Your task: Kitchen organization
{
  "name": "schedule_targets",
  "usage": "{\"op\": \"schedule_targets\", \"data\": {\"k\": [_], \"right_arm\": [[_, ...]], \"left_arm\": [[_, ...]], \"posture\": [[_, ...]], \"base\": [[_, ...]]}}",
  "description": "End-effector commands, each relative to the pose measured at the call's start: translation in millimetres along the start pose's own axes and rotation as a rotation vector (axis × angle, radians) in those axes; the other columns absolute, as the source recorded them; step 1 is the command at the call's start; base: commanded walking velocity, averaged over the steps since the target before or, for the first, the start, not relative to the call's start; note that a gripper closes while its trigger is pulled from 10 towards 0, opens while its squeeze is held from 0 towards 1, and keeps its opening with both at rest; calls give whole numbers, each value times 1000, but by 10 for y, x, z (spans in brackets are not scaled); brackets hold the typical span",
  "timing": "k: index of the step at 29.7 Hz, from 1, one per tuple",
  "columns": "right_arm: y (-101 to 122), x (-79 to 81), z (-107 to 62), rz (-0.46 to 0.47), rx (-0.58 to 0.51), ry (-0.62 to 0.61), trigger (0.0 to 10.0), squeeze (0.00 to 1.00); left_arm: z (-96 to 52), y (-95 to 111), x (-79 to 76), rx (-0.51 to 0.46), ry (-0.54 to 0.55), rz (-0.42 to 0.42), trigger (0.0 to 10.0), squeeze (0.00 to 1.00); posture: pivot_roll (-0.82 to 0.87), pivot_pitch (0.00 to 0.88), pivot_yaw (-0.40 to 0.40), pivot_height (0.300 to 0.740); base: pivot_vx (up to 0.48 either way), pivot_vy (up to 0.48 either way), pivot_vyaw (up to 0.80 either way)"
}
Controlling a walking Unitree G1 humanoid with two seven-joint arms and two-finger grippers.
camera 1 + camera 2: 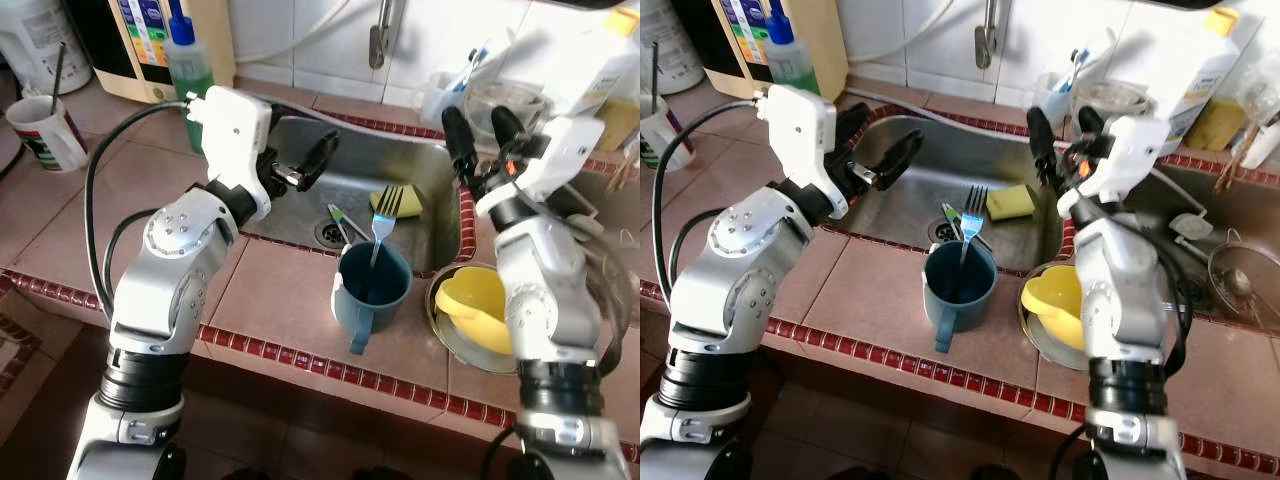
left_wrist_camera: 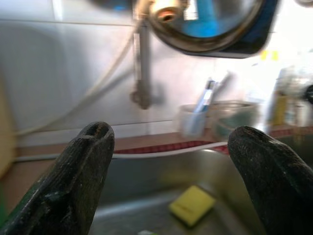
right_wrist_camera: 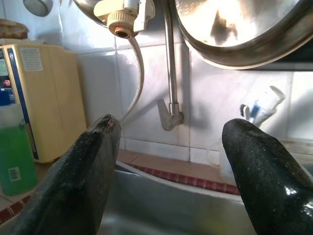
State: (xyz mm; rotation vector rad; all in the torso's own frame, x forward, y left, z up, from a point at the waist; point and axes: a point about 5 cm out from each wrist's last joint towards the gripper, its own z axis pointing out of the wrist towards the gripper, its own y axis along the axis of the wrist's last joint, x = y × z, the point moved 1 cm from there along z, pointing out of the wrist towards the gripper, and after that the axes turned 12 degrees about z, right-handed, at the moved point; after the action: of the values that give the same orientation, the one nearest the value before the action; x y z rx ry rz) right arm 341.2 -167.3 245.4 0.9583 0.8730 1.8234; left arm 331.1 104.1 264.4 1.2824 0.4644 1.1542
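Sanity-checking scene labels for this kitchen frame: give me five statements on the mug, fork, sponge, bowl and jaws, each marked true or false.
1. A fork stands in the blue mug. True.
2. The mug sits inside the sink. False: it is on the tiled counter in front of the sink.
3. The yellow sponge lies in the sink. True.
4. The left gripper is shut on the sponge. False: its jaws are open and hold nothing.
5. The yellow bowl sits left of the mug. False: it is to its right, below the right gripper.

Green soap bottle [image 1: 188, 60], striped cup [image 1: 45, 131]
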Motion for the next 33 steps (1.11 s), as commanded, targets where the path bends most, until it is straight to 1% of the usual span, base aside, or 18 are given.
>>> {"op": "schedule_targets", "data": {"k": [1, 3, 5, 6, 7, 9, 13, 14, 15, 17, 19, 21, 22, 23, 25, 27, 31, 33], "right_arm": [[59, 29, -31, -33, -32, -2, 10000, 0], [23, 24, -83, -58, -24, -18, 10000, 0], [-7, -2, -157, -83, -22, -48, 10000, 0], [-29, -25, -222, -93, -25, -74, 10000, 0], [-34, -29, -245, -100, -28, -81, 10000, 0], [-53, -39, -300, -137, -37, -103, 10000, 0], [-119, -39, -405, -166, -38, -136, 10000, 0], [-130, -38, -420, -168, -38, -141, 10000, 0], [-145, -37, -450, -185, -43, -147, 10000, 0], [-154, -33, -463, -192, -46, -150, 10000, 0], [-176, -24, -527, -206, -68, -163, 10000, 0], [-237, -16, -583, -237, -64, -172, 10000, 0], [-295, -14, -627, -237, -59, -186, 10000, 0], [-356, -8, -659, -244, -43, -192, 10000, 0], [-442, 45, -707, -280, -27, -170, 10000, 0], [-523, 104, -752, -278, -15, -162, 10000, 0], [-556, 168, -756, -266, -19, -146, 10000, 0], [-559, 171, -748, -279, -24, -141, 10000, 0]], "left_arm": [[-34, -34, 8, 1, 28, 18, 10000, 0], [-74, -92, 24, 17, 64, 5, 10000, 0], [-130, -206, 32, 64, 104, -42, 10000, 0], [-176, -281, 27, 91, 130, -56, 10000, 0], [-191, -301, 25, 95, 138, -55, 10000, 0], [-223, -340, 41, 95, 172, -62, 10000, 0], [-274, -369, 32, 66, 205, -77, 10000, 0], [-280, -372, 27, 62, 203, -67, 10000, 0], [-296, -373, 21, 50, 206, -36, 10000, 0], [-303, -379, 19, 49, 210, -30, 10000, 0], [-346, -397, 24, 10, 238, -57, 10000, 0], [-386, -409, -13, -28, 228, -101, 10000, 0], [-409, -442, -45, -30, 229, -114, 10000, 0], [-422, -486, -73, -19, 231, -110, 10000, 0], [-457, -520, -118, -30, 236, -108, 10000, 0], [-506, -648, -168, 17, 253, -106, 10000, 0], [-544, -695, -189, 26, 260, -98, 10000, 0], [-549, -702, -189, 20, 265, -97, 10000, 0]], "posture": [[-174, 47, -34, 732], [-177, 39, -33, 732], [-179, 38, -31, 732], [-179, 39, -32, 732], [-179, 39, -32, 732], [-182, 36, -29, 732], [-182, 30, -26, 732], [-182, 27, -24, 732], [-182, 24, -22, 732], [-182, 24, -22, 732], [-183, 11, -16, 732], [-184, 8, -15, 732], [-185, 2, -13, 732], [-185, 0, -13, 732], [-185, 0, -13, 732], [-184, 0, -13, 732], [-185, 0, -14, 732], [-184, 0, -16, 732]], "base": [[0, 0, 0], [0, 0, 0], [0, 0, 0], [0, 0, 0], [0, 0, 0], [0, 0, 0], [0, 0, 0], [0, 0, 0], [0, 0, 0], [0, 0, 0], [0, 0, 0], [0, 0, 0], [0, 0, 0], [0, 0, 0], [0, 0, 0], [0, 0, 0], [0, 0, 0], [0, 0, 0]]}}
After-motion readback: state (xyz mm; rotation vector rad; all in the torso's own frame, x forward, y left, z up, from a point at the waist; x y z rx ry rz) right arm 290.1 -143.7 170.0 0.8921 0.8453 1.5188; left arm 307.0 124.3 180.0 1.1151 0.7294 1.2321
